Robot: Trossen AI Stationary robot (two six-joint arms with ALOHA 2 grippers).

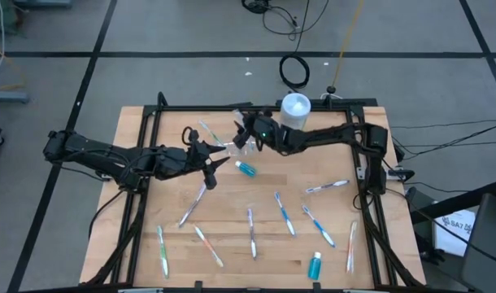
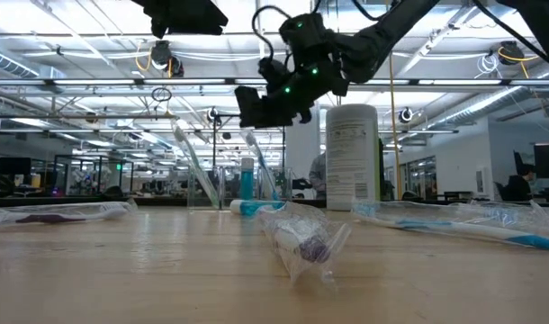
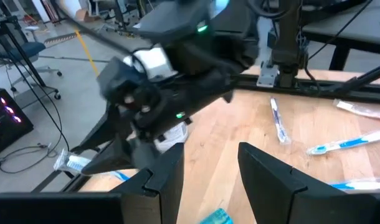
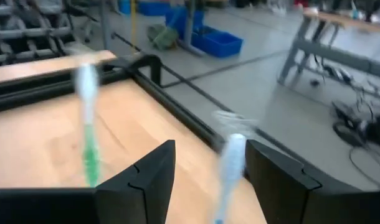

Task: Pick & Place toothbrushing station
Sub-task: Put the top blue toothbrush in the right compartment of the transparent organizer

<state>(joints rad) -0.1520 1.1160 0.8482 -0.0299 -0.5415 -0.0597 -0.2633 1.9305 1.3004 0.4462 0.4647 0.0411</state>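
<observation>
The small clear tumbler (image 1: 246,149) (image 2: 243,187) stands upright on the table's far middle. Thin toothbrushes lean in it: a green one (image 4: 87,134) and a blue-white one (image 4: 229,165). Their tips point up (image 2: 186,153) (image 2: 255,155). My right gripper (image 1: 241,130) (image 4: 209,177) is open level with the brush tips, with the blue-white one between its fingers. My left gripper (image 1: 211,169) (image 3: 209,180) hangs open to the tumbler's left and holds nothing. A blue toothpaste tube (image 1: 245,168) (image 3: 215,216) lies on its side just in front of it.
A tall white lidded container (image 1: 295,108) (image 2: 351,157) stands right of the tumbler. Several wrapped toothbrushes lie across the near half of the table (image 1: 284,213) (image 1: 250,232) (image 1: 326,186) (image 1: 161,248). Another tube (image 1: 315,265) lies near the front edge. Black frame rails (image 1: 142,163) border the board.
</observation>
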